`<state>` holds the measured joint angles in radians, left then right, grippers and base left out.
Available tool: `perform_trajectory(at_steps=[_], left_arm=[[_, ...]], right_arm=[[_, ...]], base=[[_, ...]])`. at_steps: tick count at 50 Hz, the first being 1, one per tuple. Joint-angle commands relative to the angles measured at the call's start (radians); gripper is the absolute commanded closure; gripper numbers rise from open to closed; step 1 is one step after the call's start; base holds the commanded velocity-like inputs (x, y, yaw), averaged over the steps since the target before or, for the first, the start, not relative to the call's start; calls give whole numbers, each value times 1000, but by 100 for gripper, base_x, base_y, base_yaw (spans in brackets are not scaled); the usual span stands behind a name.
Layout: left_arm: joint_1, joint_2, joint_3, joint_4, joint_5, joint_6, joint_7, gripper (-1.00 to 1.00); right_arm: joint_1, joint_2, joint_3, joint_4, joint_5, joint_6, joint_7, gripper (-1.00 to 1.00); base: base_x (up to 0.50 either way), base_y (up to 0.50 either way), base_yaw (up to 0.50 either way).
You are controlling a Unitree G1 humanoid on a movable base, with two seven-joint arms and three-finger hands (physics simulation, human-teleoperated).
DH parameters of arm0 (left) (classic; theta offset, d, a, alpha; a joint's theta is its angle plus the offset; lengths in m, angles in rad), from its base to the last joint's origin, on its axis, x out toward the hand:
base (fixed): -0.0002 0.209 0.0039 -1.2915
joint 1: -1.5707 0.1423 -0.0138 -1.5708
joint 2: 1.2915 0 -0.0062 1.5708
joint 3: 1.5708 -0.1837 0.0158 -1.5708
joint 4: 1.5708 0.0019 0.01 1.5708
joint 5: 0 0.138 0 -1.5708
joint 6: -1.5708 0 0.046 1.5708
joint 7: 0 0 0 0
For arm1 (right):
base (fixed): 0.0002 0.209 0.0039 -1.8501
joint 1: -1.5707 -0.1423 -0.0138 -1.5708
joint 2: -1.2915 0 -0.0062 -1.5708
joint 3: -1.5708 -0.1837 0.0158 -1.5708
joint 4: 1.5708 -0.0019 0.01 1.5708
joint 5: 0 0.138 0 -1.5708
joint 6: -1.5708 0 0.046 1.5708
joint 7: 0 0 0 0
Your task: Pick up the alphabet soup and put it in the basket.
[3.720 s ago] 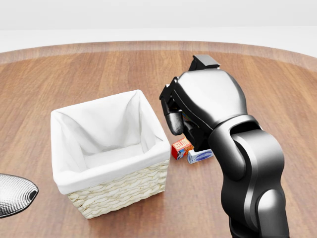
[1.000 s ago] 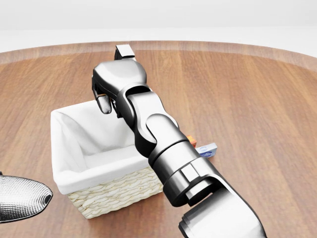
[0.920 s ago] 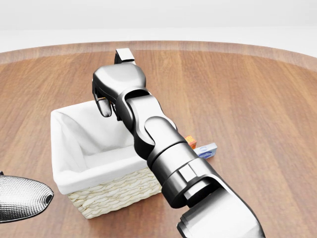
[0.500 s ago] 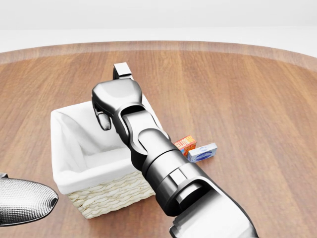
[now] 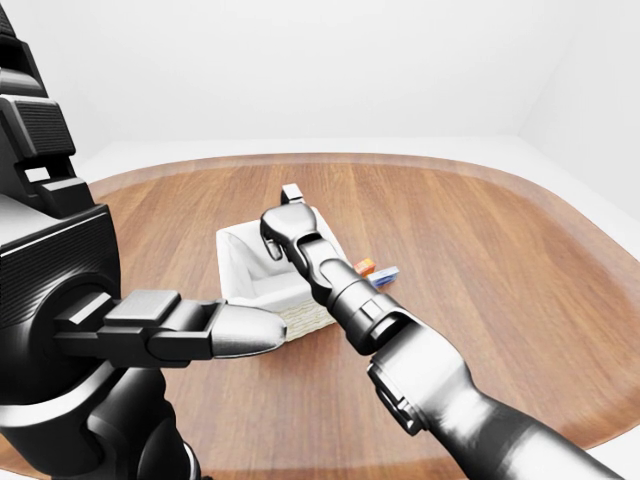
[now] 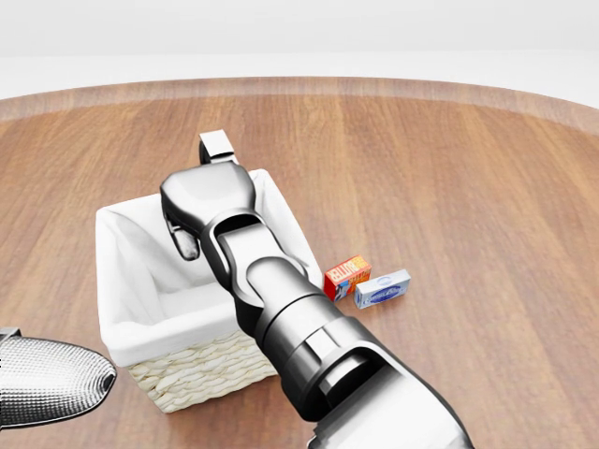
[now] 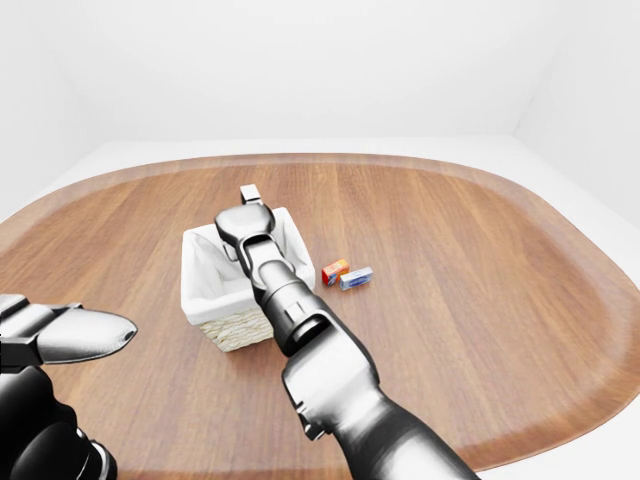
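The wicker basket (image 6: 192, 376) with a white cloth lining stands left of the middle in the head view. My right hand (image 6: 185, 236) reaches over it from the lower right, its back toward the camera and its fingers (image 6: 183, 245) above the basket, one reaching out past the far rim. The alphabet soup does not show in any view; the hand and forearm hide whatever is under the palm. My left hand (image 6: 51, 382) hovers at the lower left, fingers stretched out and empty, apart from the basket.
A small orange-red box (image 6: 346, 276) and a blue-and-white box (image 6: 382, 289) lie side by side on the round wooden table (image 6: 468, 187), just right of the basket. White floor surrounds the table edge (image 7: 560, 400).
My right hand has swung left from beside the two small boxes to over the basket and has sunk lower. The left hand has crept slightly right.
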<state>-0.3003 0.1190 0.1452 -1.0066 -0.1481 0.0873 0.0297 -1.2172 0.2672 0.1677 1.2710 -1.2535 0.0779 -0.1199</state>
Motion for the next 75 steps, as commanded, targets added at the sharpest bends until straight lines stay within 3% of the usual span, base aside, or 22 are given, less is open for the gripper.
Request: perform_trajectory(at_steps=[1, 23, 48, 49, 50, 53, 55, 56, 75], left_arm=[[1, 4, 1, 9, 11, 0, -4, -100], [3, -8, -10, -9, 10, 0, -16, -100], [1, -8, -4, -5, 0, 0, -11, -100], [1, -7, -5, -5, 0, 0, -11, -100], [1, -7, -5, -4, 0, 0, -11, -100], [0, -7, -4, -6, -2, 0, -9, -100], [1, -9, -3, -7, -7, 0, -9, -100], [0, -15, 4, -16, -21, 0, -12, -100], [10, -6, -4, -12, -35, 0, -6, -100]], right_arm=[[-2, 8, 14, -6, -46, 9, -29, 95], [66, 10, 19, 32, -86, 9, -94, 95], [45, 11, 15, 30, -108, 9, -85, 95], [46, 12, 16, 29, -108, 9, -84, 49], [47, 11, 17, 30, -110, 9, -84, -94], [54, 8, 22, 31, -121, 7, -81, -100], [49, 3, 25, 29, -126, -21, -115, -100], [49, 5, 15, 31, -118, -8, -109, -100], [50, -4, 15, 18, -117, -10, -84, -100]], base=[[0, 0, 0], [0, 0, 0], [0, 0, 0], [0, 0, 0], [0, 0, 0], [0, 0, 0], [0, 0, 0], [0, 0, 0], [0, 0, 0]])
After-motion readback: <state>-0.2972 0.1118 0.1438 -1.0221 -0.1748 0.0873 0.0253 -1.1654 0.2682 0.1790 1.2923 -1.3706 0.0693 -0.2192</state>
